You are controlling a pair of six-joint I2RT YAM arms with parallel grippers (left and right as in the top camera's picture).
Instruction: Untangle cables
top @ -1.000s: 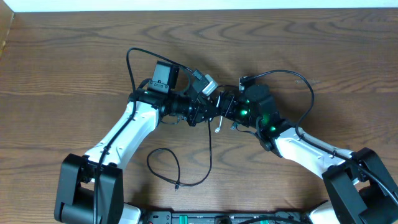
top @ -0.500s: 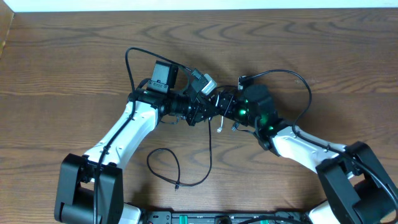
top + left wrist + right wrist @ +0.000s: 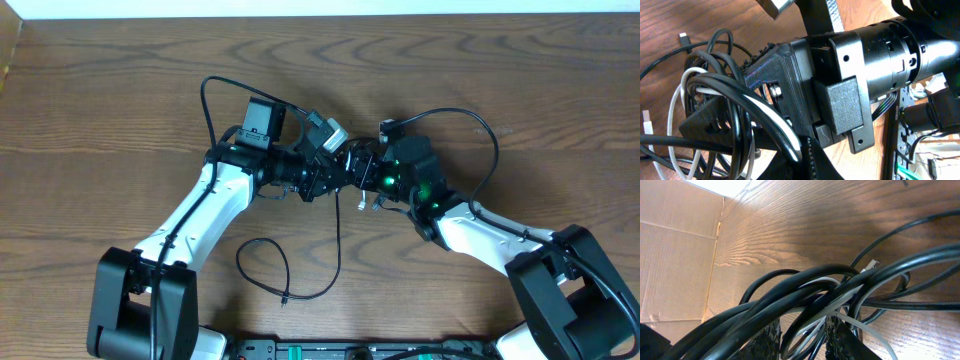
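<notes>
Near the bases: one black cable [image 3: 338, 240] drops from the bundle and ends in a loose loop lying flat on the table [image 3: 480, 60].
Mid-table: arms nose to nose, tangled cables [image 3: 730, 95] bunched between them.
Left gripper [image 3: 338, 172]: clamped fully closed on the bundle. Black cords and the white cable [image 3: 671, 112] run from it round the right gripper's fingers.
Right gripper [image 3: 805, 339]: jaws slightly apart, cords run through the gap, no pinch visible.
Far: cardboard wall [image 3: 675, 255] at the table edge.
</notes>
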